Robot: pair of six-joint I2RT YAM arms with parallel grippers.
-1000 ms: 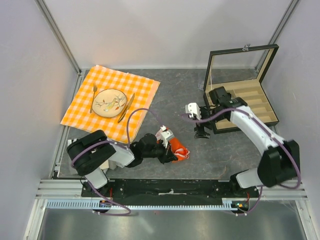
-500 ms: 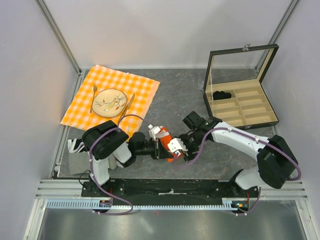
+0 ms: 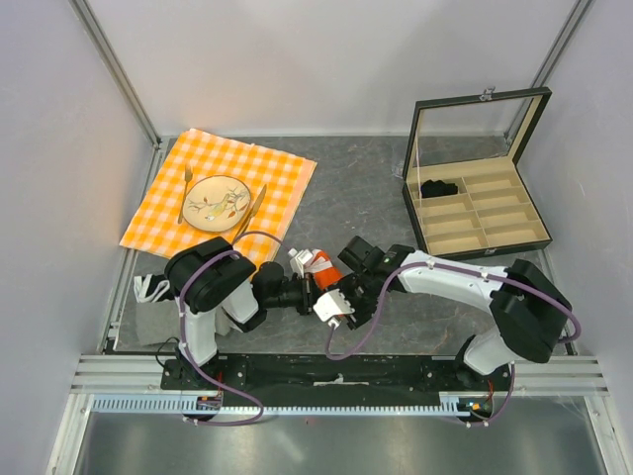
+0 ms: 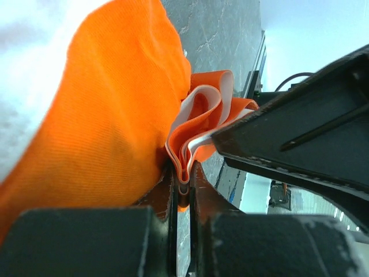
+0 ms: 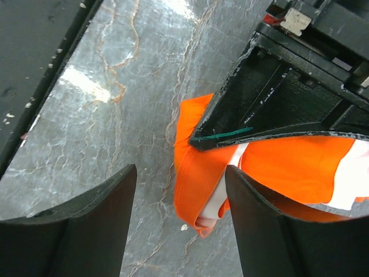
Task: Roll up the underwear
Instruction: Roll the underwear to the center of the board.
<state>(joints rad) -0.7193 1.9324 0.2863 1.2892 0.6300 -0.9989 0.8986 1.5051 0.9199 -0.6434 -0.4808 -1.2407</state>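
The underwear point(image 3: 327, 267) is a small orange-red bundle with white trim near the table's front middle. My left gripper point(image 3: 309, 289) is shut on its folded edge; in the left wrist view the jaws point(image 4: 183, 171) pinch layered orange and white trim, and the fabric point(image 4: 109, 115) bulges up to the left. My right gripper point(image 3: 338, 305) is open right beside it. In the right wrist view its fingers point(image 5: 180, 169) straddle the hanging end of the underwear point(image 5: 199, 173) above the grey table, not touching it. The left gripper's black body point(image 5: 288, 104) sits just above.
An orange checkered cloth point(image 3: 282, 173) with a plate point(image 3: 217, 203), fork and knife lies at the back left. An open compartment box point(image 3: 539, 233) with a small black bundle point(image 3: 438, 188) stands at the back right. Grey-white cloths point(image 3: 148, 290) lie at the front left.
My right arm has swung from the box to the underwear and now brackets its end with open fingers. My left gripper has shifted slightly left and back, still holding the underwear.
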